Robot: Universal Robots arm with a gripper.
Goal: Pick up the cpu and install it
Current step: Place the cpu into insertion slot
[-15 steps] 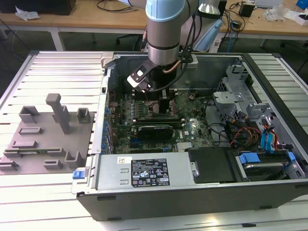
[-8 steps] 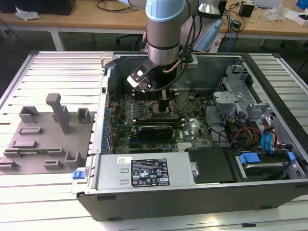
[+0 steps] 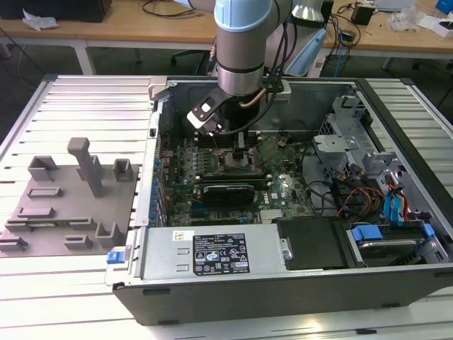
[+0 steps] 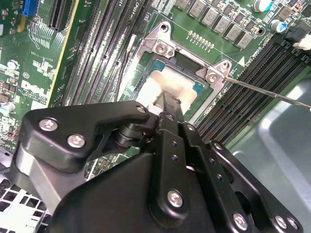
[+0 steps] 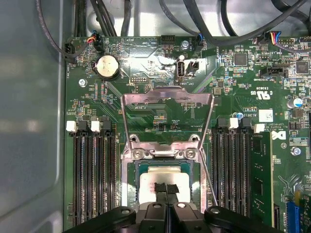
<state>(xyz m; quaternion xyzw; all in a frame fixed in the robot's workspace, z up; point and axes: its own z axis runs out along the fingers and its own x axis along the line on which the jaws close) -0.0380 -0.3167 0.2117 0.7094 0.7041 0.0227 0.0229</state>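
The cpu (image 5: 149, 180), a flat square chip with a silvery-white lid, lies in the motherboard socket (image 5: 130, 187); its lid (image 4: 181, 83) also shows in the second wrist view. My gripper (image 5: 166, 188) stands directly over it, shut, with the black fingertips (image 4: 164, 103) side by side and touching the middle of the lid. The socket's metal load plate (image 5: 167, 103) is swung open and stands beyond the chip. The thin retention lever (image 5: 210, 180) sticks out beside the socket. In the exterior view my gripper (image 3: 239, 147) reaches down inside the open computer case (image 3: 283, 290).
Memory slots (image 5: 92, 170) run along both sides of the socket. A black graphics card (image 3: 226, 191) sits on the board near the gripper. Grey fixture blocks (image 3: 64, 205) stand on the slatted table at the exterior view's left. Drive bays and cables (image 3: 368, 184) fill the case's right.
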